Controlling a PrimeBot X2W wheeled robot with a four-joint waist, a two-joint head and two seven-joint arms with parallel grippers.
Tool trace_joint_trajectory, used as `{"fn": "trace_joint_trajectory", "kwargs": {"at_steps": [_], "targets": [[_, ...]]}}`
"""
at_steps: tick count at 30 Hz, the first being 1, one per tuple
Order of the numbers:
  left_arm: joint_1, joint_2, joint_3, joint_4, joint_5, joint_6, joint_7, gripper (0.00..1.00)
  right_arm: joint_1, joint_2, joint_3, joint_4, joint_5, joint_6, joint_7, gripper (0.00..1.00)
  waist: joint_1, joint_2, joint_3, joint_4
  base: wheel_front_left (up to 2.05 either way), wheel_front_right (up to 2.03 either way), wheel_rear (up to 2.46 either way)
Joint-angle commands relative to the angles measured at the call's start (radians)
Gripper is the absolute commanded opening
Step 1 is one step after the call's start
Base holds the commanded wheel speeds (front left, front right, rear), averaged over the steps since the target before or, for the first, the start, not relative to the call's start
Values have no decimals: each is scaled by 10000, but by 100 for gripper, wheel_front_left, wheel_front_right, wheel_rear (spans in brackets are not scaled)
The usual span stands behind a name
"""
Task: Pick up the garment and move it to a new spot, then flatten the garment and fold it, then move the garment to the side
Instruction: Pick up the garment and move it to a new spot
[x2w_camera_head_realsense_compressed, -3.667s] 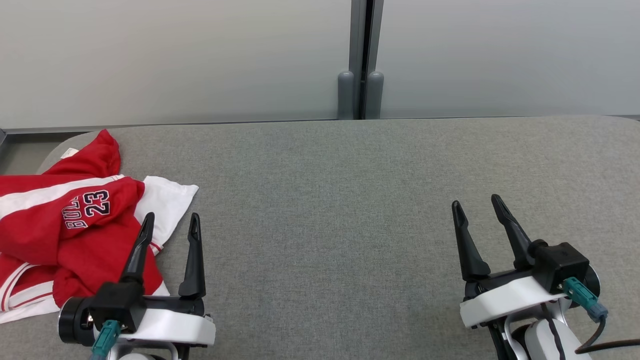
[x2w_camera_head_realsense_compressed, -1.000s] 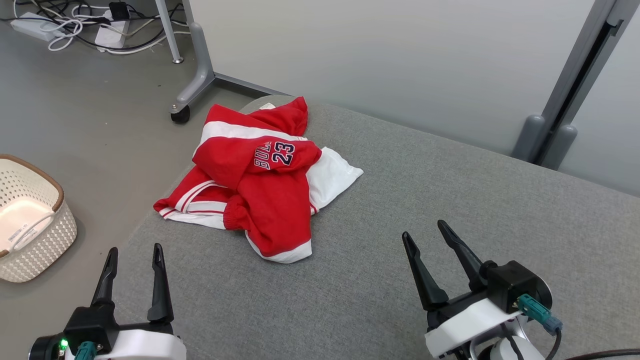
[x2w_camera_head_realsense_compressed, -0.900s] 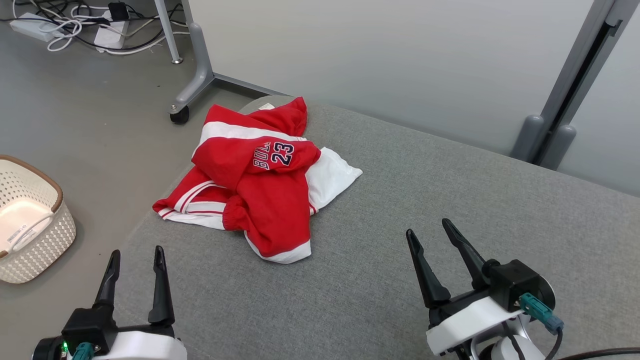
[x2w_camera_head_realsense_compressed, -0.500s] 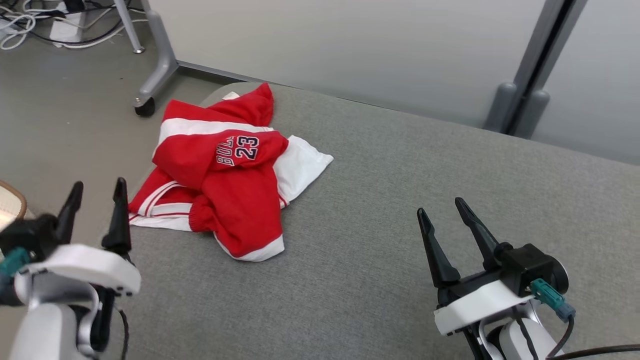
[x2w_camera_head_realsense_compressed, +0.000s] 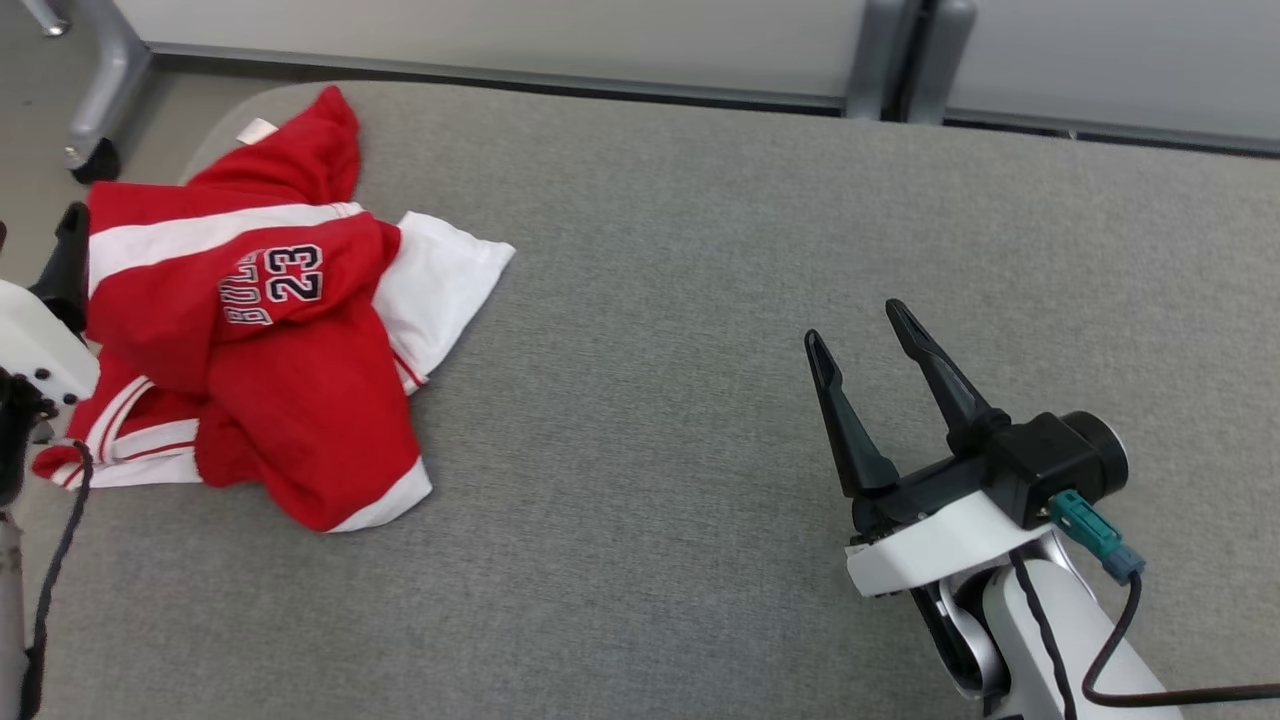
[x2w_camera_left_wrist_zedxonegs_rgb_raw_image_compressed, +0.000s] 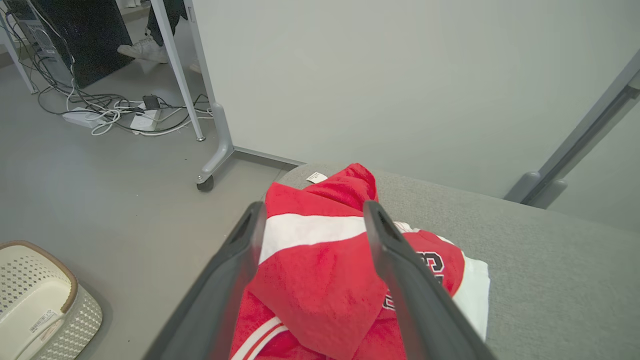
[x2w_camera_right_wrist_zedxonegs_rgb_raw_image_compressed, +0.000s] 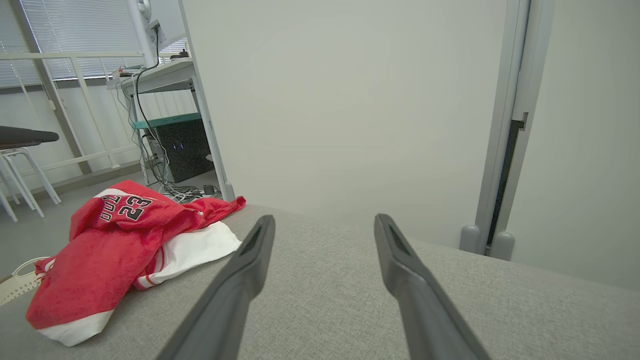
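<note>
The garment (x2w_camera_head_realsense_compressed: 262, 330) is a red and white jersey with "23" on it, lying crumpled at the left end of the grey padded table (x2w_camera_head_realsense_compressed: 700, 300). My left gripper (x2w_camera_left_wrist_zedxonegs_rgb_raw_image_compressed: 314, 207) is open and hangs over the garment's left edge, its two fingers framing the red and white cloth (x2w_camera_left_wrist_zedxonegs_rgb_raw_image_compressed: 320, 260) in the left wrist view. One of its dark fingers (x2w_camera_head_realsense_compressed: 68, 262) shows at the left edge of the head view. My right gripper (x2w_camera_head_realsense_compressed: 855, 323) is open and empty over bare table, far right of the garment (x2w_camera_right_wrist_zedxonegs_rgb_raw_image_compressed: 115, 235).
Left of the table, on the floor, stand a white basket (x2w_camera_left_wrist_zedxonegs_rgb_raw_image_compressed: 35, 300) and a wheeled table leg (x2w_camera_left_wrist_zedxonegs_rgb_raw_image_compressed: 215, 155), with cables and a power strip (x2w_camera_left_wrist_zedxonegs_rgb_raw_image_compressed: 110, 112) behind. A person's shoe (x2w_camera_left_wrist_zedxonegs_rgb_raw_image_compressed: 142, 50) shows far back. A pale wall and a grey post (x2w_camera_head_realsense_compressed: 880, 50) bound the far edge.
The head camera has turned right and tilted down, so the whole picture shifted. My left arm has come forward to the garment's left edge. The garment lies as before; both grippers stay open.
</note>
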Motion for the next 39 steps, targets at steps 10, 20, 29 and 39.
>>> {"fn": "trace_joint_trajectory", "kwargs": {"at_steps": [10, 20, 29, 39], "targets": [[-1774, 1066, -1639, 2835, -1343, -75, 1142, 100, -680, -68, 71, -281, -109, 18, -49, 100, 0, 0, 1331, -1559, 0, 0, 0], [-1645, 1924, -3554, 4003, -2790, -69, 2403, 80, -769, -70, 105, -334, 35, 18, -48, 100, 0, 0, 1437, -1955, 0, 0, 0], [-1865, 2270, -4578, 3782, -3161, -70, 1478, 0, -455, -70, 51, -121, 156, 18, -48, 100, 0, 0, 802, -1836, 0, 0, 0], [-2354, 3054, -5873, 2315, -3230, -69, 521, 0, -51, -71, 157, 3, 501, 18, -49, 100, 0, 0, -279, -1982, 0, 0, 0]]}}
